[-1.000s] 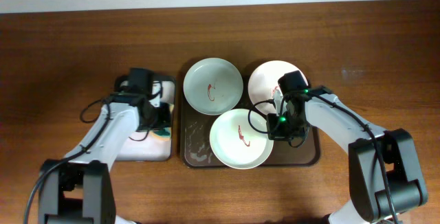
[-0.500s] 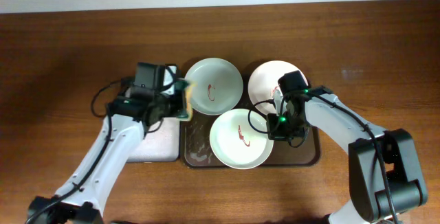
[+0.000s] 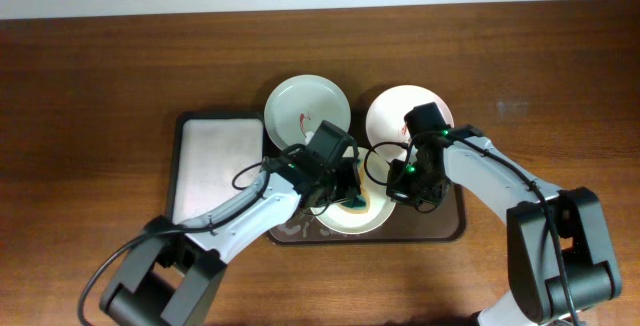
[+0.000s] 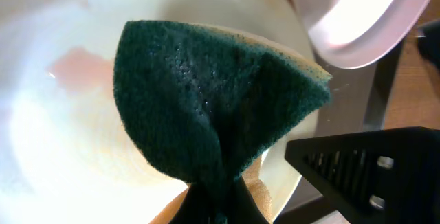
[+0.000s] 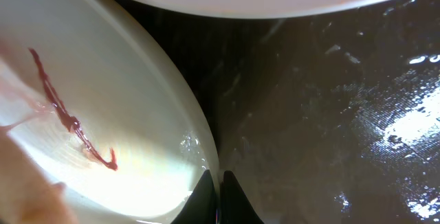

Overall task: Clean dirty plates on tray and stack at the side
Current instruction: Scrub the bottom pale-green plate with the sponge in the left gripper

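Observation:
Three plates lie on the dark brown tray (image 3: 445,228): a pale green one at the back left (image 3: 300,106) with a red smear, a white-pink one at the back right (image 3: 400,114), and a front plate (image 3: 372,222). My left gripper (image 3: 347,192) is shut on a green sponge (image 4: 206,107) and holds it on the front plate (image 4: 62,121). My right gripper (image 3: 402,183) is shut on that plate's right rim (image 5: 206,155). The right wrist view shows a red smear (image 5: 69,121) inside the plate. The left arm hides much of the front plate from overhead.
A smaller white-bottomed tray (image 3: 215,166) sits left of the brown tray, with no sponge in it. The brown tray's wet surface (image 5: 330,114) shows soapy streaks. The right gripper's black body (image 4: 371,172) is close beside the sponge. Bare wooden table (image 3: 560,86) surrounds both trays.
My left arm has lifted the sponge off the small tray and carried it right, onto the front plate. The right gripper has stayed shut on the plate's rim.

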Available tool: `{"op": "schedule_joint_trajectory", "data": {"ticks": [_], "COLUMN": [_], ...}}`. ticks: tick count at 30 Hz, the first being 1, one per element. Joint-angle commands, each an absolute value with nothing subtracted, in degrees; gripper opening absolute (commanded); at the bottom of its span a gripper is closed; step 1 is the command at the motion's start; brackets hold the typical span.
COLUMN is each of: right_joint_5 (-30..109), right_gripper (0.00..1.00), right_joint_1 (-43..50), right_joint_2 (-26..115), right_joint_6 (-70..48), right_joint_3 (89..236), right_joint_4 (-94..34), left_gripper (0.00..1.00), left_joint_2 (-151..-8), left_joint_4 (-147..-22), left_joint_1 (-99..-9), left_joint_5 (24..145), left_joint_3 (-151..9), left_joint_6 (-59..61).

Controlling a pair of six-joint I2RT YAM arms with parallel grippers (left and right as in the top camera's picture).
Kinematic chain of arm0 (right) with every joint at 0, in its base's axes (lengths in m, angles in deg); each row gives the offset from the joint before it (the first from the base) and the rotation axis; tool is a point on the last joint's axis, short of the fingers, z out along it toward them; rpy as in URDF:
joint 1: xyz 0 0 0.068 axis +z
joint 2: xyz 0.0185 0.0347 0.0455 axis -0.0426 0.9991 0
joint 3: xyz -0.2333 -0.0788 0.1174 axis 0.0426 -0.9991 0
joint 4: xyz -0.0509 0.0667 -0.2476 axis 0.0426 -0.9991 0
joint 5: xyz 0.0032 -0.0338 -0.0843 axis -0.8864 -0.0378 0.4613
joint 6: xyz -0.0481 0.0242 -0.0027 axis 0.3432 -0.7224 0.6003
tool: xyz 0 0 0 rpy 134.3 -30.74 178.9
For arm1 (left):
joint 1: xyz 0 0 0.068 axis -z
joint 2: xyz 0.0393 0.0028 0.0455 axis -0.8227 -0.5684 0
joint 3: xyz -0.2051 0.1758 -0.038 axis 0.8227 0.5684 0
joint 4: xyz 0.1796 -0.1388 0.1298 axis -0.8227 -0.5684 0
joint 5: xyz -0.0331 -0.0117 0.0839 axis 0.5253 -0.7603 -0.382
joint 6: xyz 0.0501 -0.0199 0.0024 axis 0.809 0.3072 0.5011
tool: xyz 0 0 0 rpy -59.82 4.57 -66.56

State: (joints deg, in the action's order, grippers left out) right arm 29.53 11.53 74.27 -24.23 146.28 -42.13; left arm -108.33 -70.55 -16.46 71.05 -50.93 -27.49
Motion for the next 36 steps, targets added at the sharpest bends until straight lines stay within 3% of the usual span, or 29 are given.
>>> {"op": "schedule_joint_trajectory", "data": {"ticks": [1,6,10,18,23,27,36], "right_joint_5": [29.4,29.42,29.44,29.47,29.44,29.44,29.49], "right_gripper": [0.04,0.04,0.04,0.04,0.04,0.04,0.04], "right_joint_1": [11.75,11.75,11.75,11.75,11.75,11.75,11.75], "right_joint_2": [74.57,74.57,74.57,74.57,74.57,74.57,74.57], "right_joint_6": [-25.14,-24.9,-24.68,-24.29,-24.27,-24.29,-24.27], "right_joint_3": [147.14,147.14,147.14,147.14,147.14,147.14,147.14], "right_joint_4": [-42.05,-42.16,-42.79,-42.88,-42.94,-43.1,-43.51], "left_gripper": [0.0,0.0,0.0,0.0,0.0,0.0,0.0], "left_joint_2": [-111.58,-118.4,-118.82,-101.88,-112.68,-118.99,-113.77], "left_joint_4": [-66.59,-65.61,-73.0,-74.02,-62.7,-61.59,-86.77], "left_joint_1": [-14.39,-13.12,-14.37,-17.53,-15.09,-14.89,-19.15], "left_joint_5": [70.22,63.32,50.42,58.29,61.06,60.89,59.82], "left_joint_3": [-51.87,-51.87,-51.89,-52.53,-52.46,-52.46,-56.27], "left_joint_6": [-30.29,-30.24,-30.24,-19.29,-19.33,-19.29,-15.16]}}
